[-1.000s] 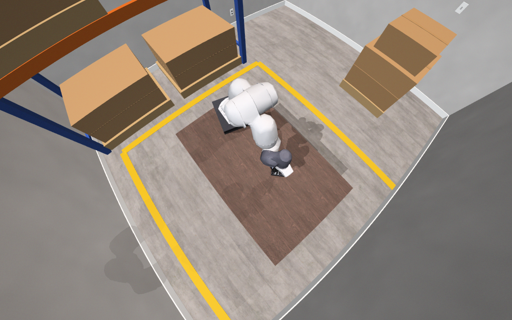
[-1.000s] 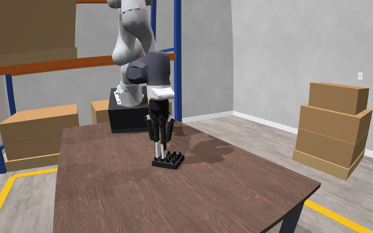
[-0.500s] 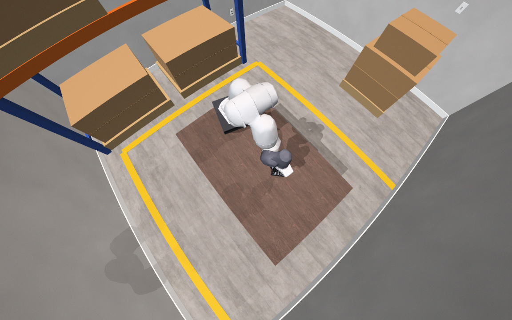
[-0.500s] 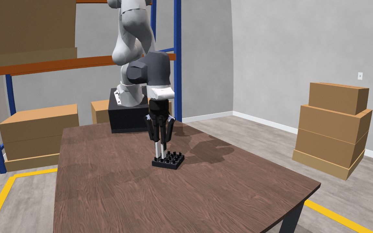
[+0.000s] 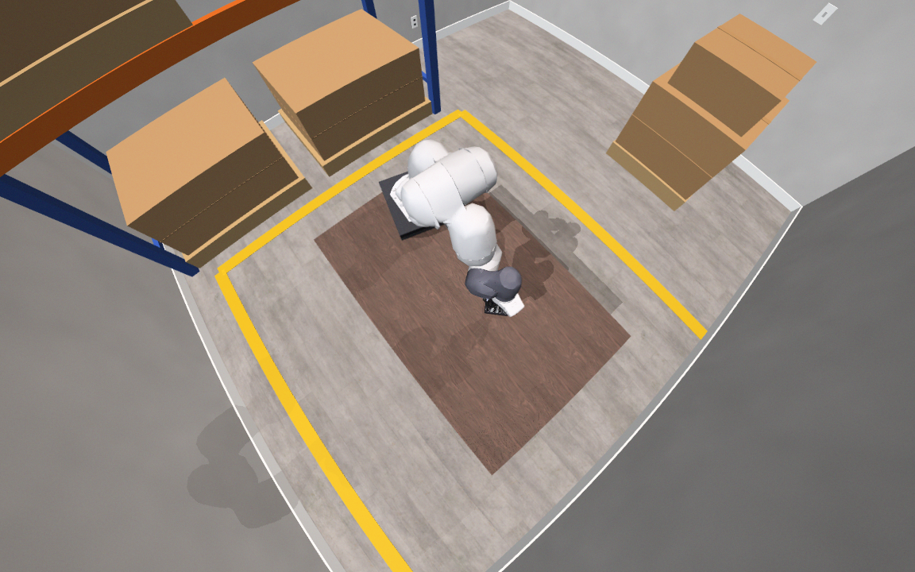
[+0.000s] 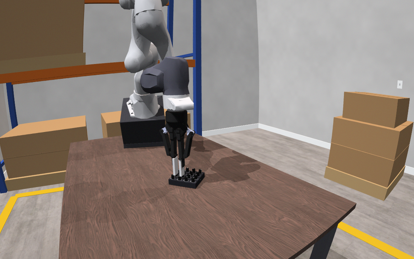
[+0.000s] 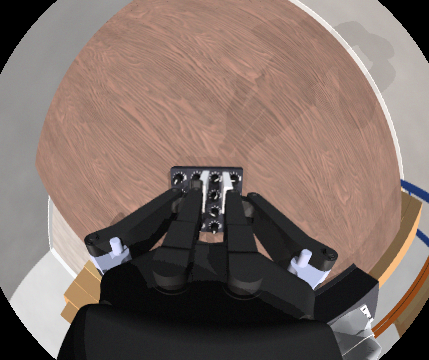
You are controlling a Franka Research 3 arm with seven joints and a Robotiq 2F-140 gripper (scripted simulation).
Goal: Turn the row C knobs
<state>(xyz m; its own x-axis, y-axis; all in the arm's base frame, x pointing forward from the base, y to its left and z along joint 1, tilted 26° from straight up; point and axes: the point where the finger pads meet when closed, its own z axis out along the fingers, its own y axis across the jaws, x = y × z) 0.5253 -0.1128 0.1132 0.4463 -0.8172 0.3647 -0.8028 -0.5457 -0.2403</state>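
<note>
Knob box (image 5: 494, 312) (image 6: 182, 183) (image 7: 188, 168) sits flat on the table (image 5: 518, 384) (image 6: 176, 222) (image 7: 189, 85), roughly square, no clear long axis; can't see the socket or confirm front. My gripper (image 6: 178, 175) (image 7: 215, 181) is narrowly spread at the box, no visible pinch. Box looks light and rigid, may skid; I'd take one knob centrally by its sides, twist gently.
</note>
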